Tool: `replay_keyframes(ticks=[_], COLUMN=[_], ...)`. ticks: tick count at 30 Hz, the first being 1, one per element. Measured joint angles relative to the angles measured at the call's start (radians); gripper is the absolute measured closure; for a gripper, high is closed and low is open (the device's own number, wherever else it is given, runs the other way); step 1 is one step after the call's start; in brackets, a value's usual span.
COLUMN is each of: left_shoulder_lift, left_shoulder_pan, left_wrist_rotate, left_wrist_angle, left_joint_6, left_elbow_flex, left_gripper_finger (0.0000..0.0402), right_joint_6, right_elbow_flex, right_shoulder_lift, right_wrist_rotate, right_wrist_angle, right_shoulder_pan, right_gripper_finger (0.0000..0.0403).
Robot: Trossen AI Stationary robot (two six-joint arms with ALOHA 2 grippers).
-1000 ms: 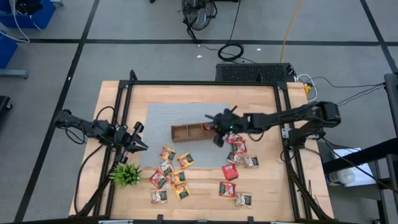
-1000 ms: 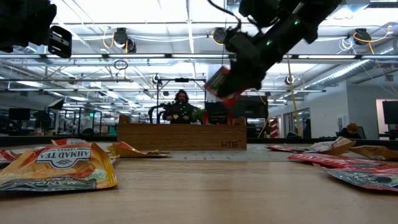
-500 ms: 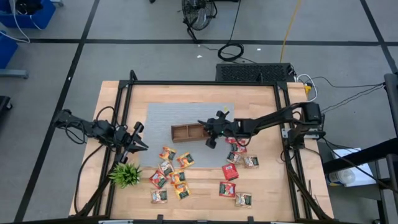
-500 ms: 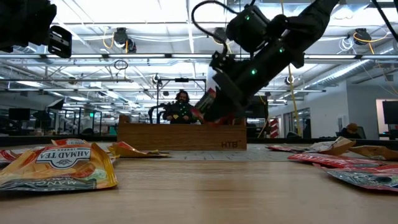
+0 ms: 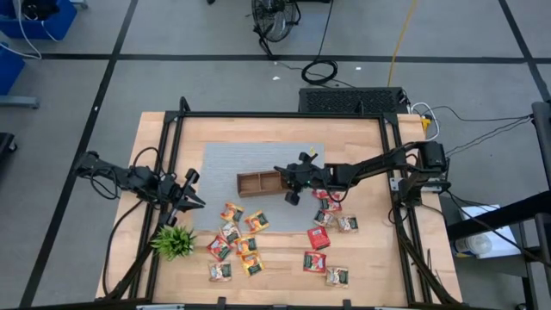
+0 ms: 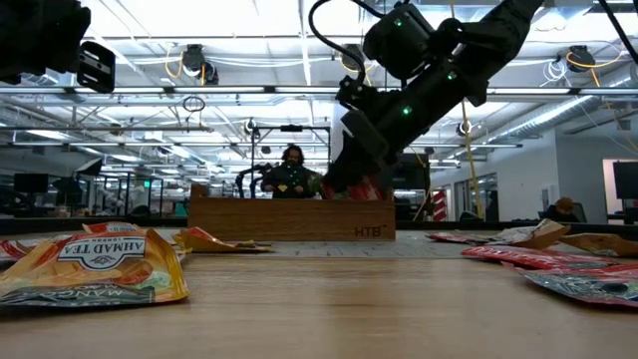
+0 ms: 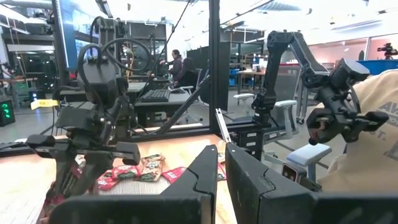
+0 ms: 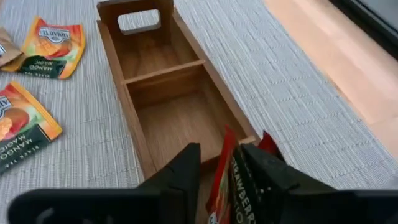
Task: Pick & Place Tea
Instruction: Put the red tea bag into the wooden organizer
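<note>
A brown wooden tray point(image 5: 258, 182) lies on a grey mat point(image 5: 224, 159). My right gripper point(image 5: 291, 188) hangs over the tray's right end, slanting down, open. A red tea sachet point(image 8: 222, 171) stands on edge between its fingers, over the end compartment point(image 8: 180, 118). In the low view the red sachet point(image 6: 364, 187) shows just above the tray's wall point(image 6: 289, 217). Several more sachets point(image 5: 237, 237) lie loose on the near half of the table. My left gripper point(image 5: 196, 194) waits shut at the table's left. My right gripper touches the red sachet only with one finger point(image 8: 267, 171): the sachet's printed face point(image 8: 244, 183) leans against its inner side. The other finger point(image 8: 183, 165) stands apart, with a gap to the sachet. The sachet's lower edge is hidden behind the fingers.
More sachets point(image 5: 329, 215) lie right of the tray, under the right arm. A small green plant point(image 5: 174, 241) stands at the near left. An orange sachet point(image 6: 90, 264) lies close to the low camera. The tray's other two compartments point(image 8: 146, 53) hold nothing.
My right gripper has gone down and toward the table's left, from above the tray's right end to just over it, carrying the red sachet. The sachet, first held out tilted below the fingers, now stands lower, at the tray's wall.
</note>
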Motion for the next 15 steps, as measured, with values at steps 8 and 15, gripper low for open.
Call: replay_keyframes(ticks=[8, 15], left_shoulder_lift=[0.000, 0.000], left_shoulder_pan=[0.000, 0.000], left_wrist_rotate=[0.000, 0.000], left_wrist_angle=[0.000, 0.000], left_joint_6=[0.000, 0.000], left_elbow_flex=[0.000, 0.000], left_gripper_finger=[0.0366, 0.0366], right_joint_6=[-0.126, -0.184], right_elbow_flex=[0.000, 0.001], right_shoulder_lift=[-0.077, -0.207], right_wrist_rotate=[0.143, 0.153], right_wrist_angle=[0.022, -0.029], right_shoulder_pan=[0.000, -0.004], right_gripper_finger=[0.0247, 0.0239])
